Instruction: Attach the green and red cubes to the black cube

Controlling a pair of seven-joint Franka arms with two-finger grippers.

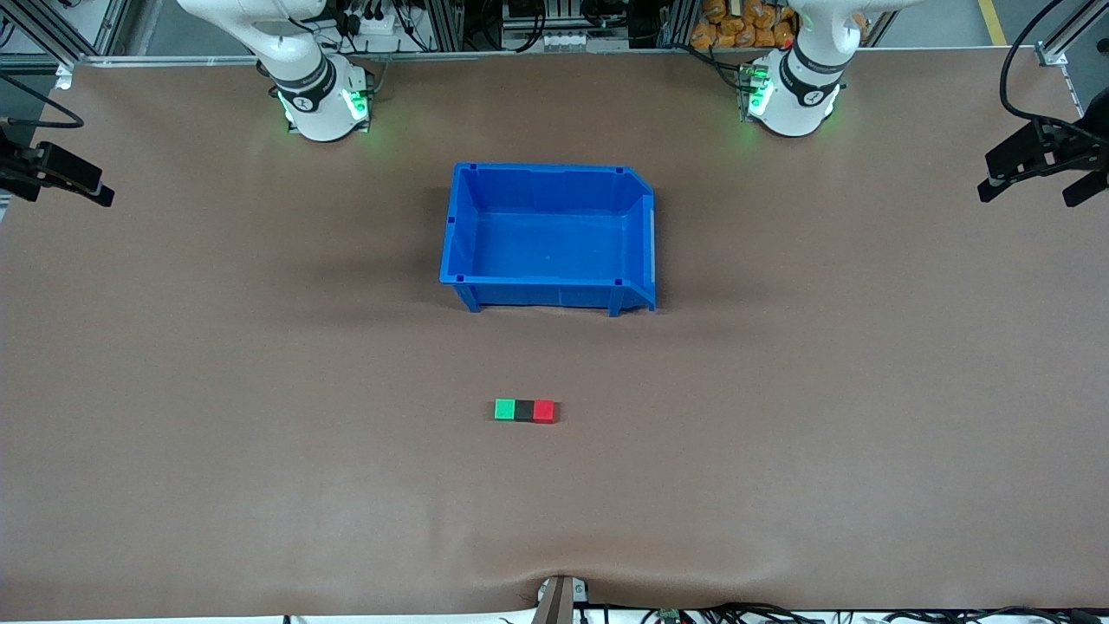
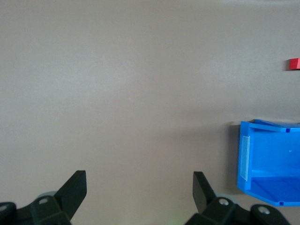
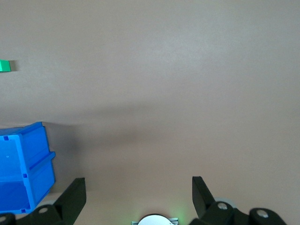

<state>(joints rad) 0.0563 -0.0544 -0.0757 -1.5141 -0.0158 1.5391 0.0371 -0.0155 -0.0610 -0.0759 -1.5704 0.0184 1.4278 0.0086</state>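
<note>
Green cube [image 1: 504,409], black cube [image 1: 524,410], red cube [image 1: 544,411] sit joined; left pincer [image 2: 139,190] and right pincer [image 3: 138,194] hang released, so best leave the row untouched.

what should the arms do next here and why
Probably nothing beyond staying parked. The green cube and red cube already sit flush against the black cube, one on each side, nearer the front camera than the blue bin. The left gripper and right gripper are open and empty, over bare table.
</note>
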